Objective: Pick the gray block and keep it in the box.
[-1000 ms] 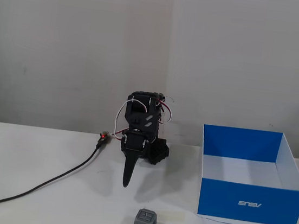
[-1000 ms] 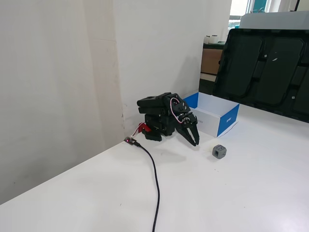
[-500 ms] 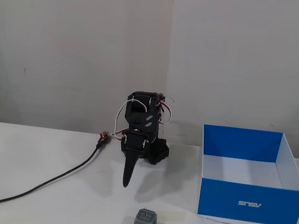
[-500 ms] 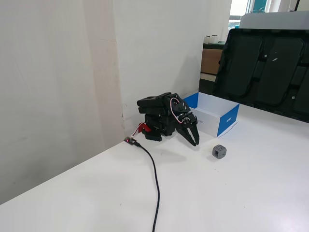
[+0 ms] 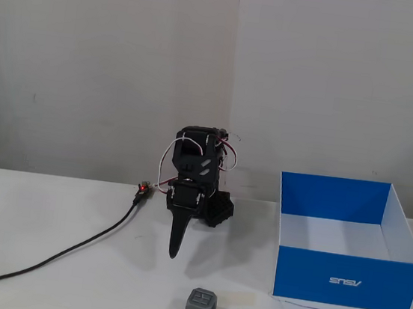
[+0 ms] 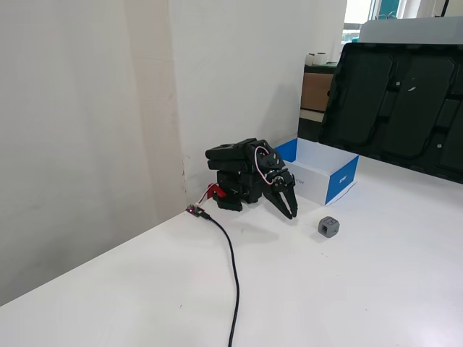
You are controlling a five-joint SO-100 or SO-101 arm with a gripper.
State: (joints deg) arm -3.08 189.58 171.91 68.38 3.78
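The gray block point(image 5: 201, 307) is a small dark cube on the white table near the front edge; it also shows in the other fixed view point(image 6: 328, 227). The blue box point(image 5: 344, 280) with a white interior stands to its right, open and empty; it also shows behind the block point(image 6: 341, 178). The black arm is folded low by the wall. My gripper point(image 5: 174, 251) points down at the table, fingers together and empty, a short way behind and left of the block. It also shows in the other fixed view point(image 6: 291, 212).
A black cable point(image 5: 66, 255) runs from the arm's base across the table to the left point(image 6: 233, 264). A wall stands close behind the arm. A large black case point(image 6: 394, 94) lies at the far side of the table.
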